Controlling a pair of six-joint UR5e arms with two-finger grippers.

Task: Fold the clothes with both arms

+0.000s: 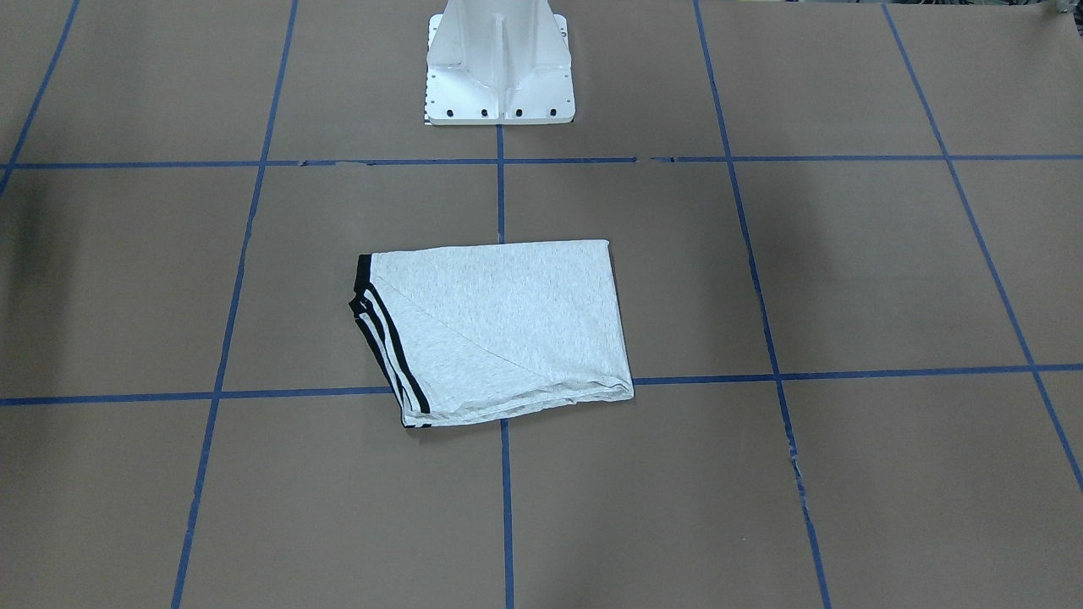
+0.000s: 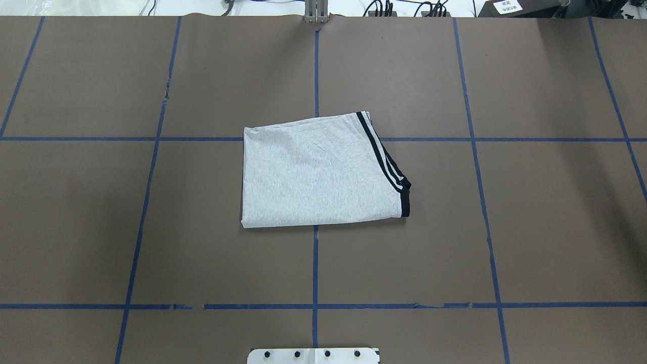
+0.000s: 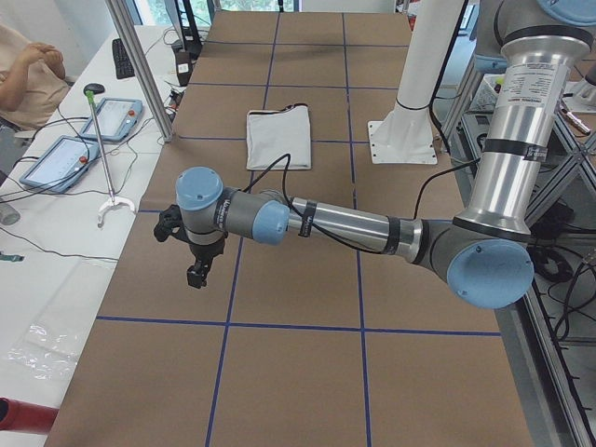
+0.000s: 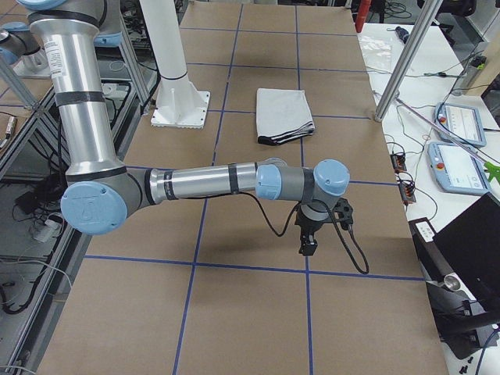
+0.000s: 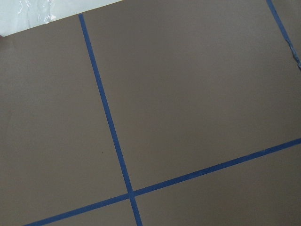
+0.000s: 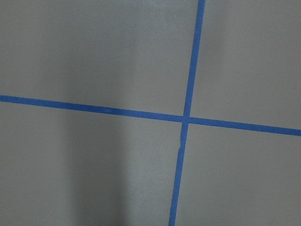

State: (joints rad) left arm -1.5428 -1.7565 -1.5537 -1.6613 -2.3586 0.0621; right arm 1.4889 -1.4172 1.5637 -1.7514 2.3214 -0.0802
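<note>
The grey T-shirt [image 2: 313,174] lies folded into a flat rectangle at the table's middle, black-striped trim along one edge; its print is hidden. It also shows in the front view [image 1: 508,326], the left side view [image 3: 277,138] and the right side view [image 4: 283,113]. My left gripper [image 3: 197,273] hangs above bare table far from the shirt, toward the table's left end. My right gripper [image 4: 308,248] hangs above bare table toward the right end. Both hold nothing; both are open. Neither shows in the overhead or front views.
The brown table [image 2: 151,227] carries a blue tape grid. The white pedestal base [image 1: 499,68] stands in front of the shirt. Teach pendants [image 3: 88,135] and a seated person lie beyond the table's far edge. The wrist views show mostly table and tape lines [image 6: 186,117].
</note>
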